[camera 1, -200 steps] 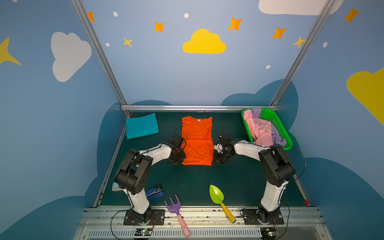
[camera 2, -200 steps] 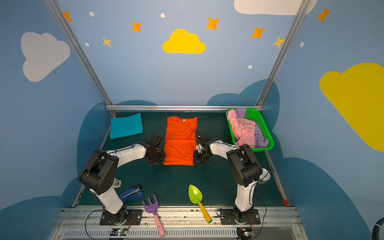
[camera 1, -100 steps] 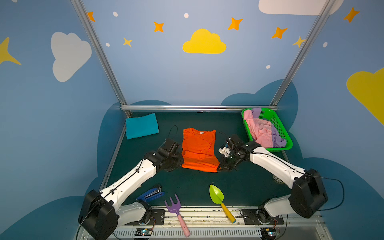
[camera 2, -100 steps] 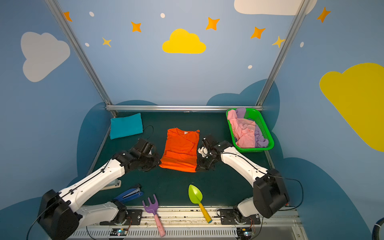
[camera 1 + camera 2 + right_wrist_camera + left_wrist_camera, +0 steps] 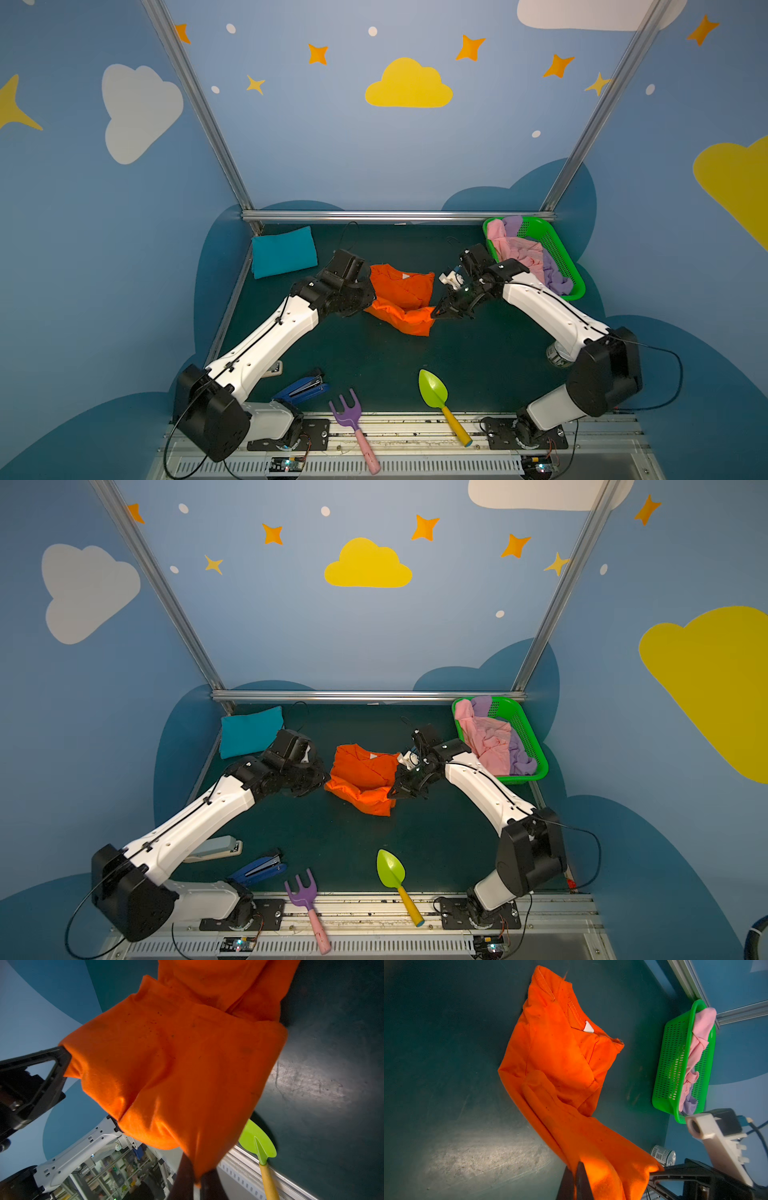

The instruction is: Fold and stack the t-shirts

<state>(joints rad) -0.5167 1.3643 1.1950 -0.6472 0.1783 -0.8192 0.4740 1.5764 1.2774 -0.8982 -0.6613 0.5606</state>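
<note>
Orange t-shirt (image 5: 401, 297): near hem pinched at its corners by left gripper (image 5: 576, 1169) and right gripper (image 5: 437, 312), both clamped tight on cloth; collar end lying mid counter (image 5: 374, 357). Teal t-shirt (image 5: 284, 251) folded, far-left corner; pink t-shirt (image 5: 519, 249) and lilac t-shirt (image 5: 555, 276) heaped in green basket (image 5: 548, 243).

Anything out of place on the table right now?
A purple toy rake and green trowel lie at the near edge, handles over the front rail, a blue stapler beside them. None suits shirt folding.

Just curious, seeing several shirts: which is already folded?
The teal t-shirt, a neat rectangle at back left. The orange t-shirt is held, rumpled; the pink t-shirt and lilac t-shirt lie crumpled in the basket.
</note>
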